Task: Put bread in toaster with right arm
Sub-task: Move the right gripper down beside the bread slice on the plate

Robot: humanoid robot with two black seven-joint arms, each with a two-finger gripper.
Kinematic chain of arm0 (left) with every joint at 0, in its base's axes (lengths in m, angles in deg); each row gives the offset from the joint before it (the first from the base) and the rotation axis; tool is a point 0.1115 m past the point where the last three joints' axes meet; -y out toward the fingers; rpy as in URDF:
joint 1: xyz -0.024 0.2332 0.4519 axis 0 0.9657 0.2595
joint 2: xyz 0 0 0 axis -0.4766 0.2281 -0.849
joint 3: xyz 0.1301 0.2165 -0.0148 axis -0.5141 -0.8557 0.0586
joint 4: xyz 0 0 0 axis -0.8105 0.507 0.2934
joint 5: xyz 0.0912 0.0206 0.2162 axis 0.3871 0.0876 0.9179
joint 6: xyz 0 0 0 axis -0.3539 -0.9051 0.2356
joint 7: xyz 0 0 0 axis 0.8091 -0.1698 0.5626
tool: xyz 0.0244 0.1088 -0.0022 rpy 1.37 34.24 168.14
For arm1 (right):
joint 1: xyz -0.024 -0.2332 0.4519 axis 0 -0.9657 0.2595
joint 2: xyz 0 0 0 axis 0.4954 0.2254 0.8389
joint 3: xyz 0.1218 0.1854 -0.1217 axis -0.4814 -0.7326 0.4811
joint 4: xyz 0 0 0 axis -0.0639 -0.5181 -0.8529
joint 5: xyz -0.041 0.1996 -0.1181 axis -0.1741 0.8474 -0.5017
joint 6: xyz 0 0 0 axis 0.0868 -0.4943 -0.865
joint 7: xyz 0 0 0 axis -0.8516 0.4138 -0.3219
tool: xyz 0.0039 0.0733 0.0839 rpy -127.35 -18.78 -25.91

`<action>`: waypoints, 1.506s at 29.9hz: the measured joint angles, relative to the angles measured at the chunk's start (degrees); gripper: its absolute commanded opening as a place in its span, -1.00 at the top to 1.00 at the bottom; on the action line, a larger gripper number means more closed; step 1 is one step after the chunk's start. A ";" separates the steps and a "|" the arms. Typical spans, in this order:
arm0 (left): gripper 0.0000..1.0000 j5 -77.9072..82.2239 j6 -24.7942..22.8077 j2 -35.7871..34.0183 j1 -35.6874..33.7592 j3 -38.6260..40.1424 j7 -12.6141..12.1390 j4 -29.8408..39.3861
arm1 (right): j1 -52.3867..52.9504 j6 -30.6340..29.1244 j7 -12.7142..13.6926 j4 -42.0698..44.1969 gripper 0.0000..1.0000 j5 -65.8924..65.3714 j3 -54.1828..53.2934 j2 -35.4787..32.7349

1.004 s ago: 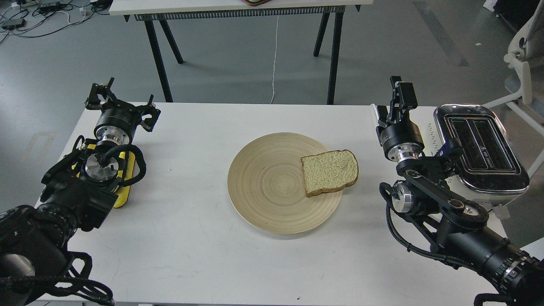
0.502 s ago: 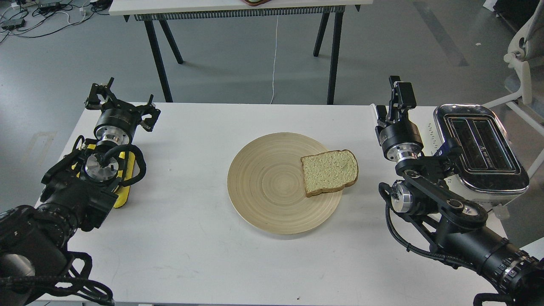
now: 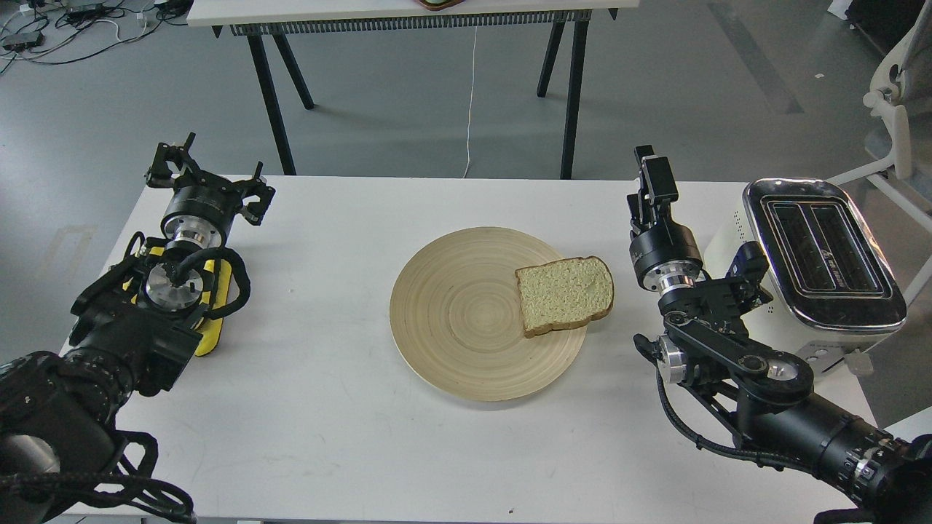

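The bread [image 3: 566, 294] is a pale slice with a brown crust, lying flat on the right side of a round wooden plate [image 3: 459, 320]. The white toaster [image 3: 823, 255] with a chrome top and two empty black slots stands at the table's right edge. My right gripper [image 3: 653, 175] points up and away, empty, between the plate and the toaster, right of and beyond the bread; its fingers are too close together to tell apart. My left gripper [image 3: 207, 175] rests at the far left of the table, jaws spread and empty.
A yellow part [image 3: 215, 306] lies under my left arm on the white table [image 3: 328, 407]. Another table's black legs [image 3: 273, 94] stand beyond the far edge. A white chair [image 3: 899, 109] is at the far right.
My right arm has swung left, away from the toaster and toward the plate; its gripper now sits lower and closer to the bread. The left arm and the bread have not moved.
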 measured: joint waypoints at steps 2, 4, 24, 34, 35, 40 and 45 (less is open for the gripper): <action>-1.00 0.00 0.00 0.00 0.00 0.00 0.00 0.00 | -0.05 0.01 0.00 0.13 -0.96 -0.01 0.89 -0.18; -1.00 0.00 0.00 0.00 0.00 0.00 0.00 0.00 | -0.44 0.02 0.00 0.24 -0.96 -0.01 1.27 -0.24; -1.00 0.00 0.00 0.00 0.00 0.00 0.00 0.00 | -5.27 0.02 0.00 4.04 -0.96 0.01 2.93 -1.03; -1.00 0.00 0.00 0.00 0.00 0.00 0.00 0.00 | -7.07 0.02 0.00 7.26 -0.87 0.07 6.75 -0.48; -1.00 0.00 0.00 0.00 0.00 0.00 0.00 0.00 | -7.16 0.02 0.00 7.33 -0.85 0.08 6.84 -0.39; -1.00 0.00 0.00 0.00 0.00 0.00 0.00 0.00 | -7.31 0.01 0.00 7.07 -0.66 0.11 7.36 0.60; -1.00 0.00 0.00 0.00 0.00 0.00 0.00 0.00 | -7.07 0.01 0.00 7.24 -0.26 0.11 11.09 2.20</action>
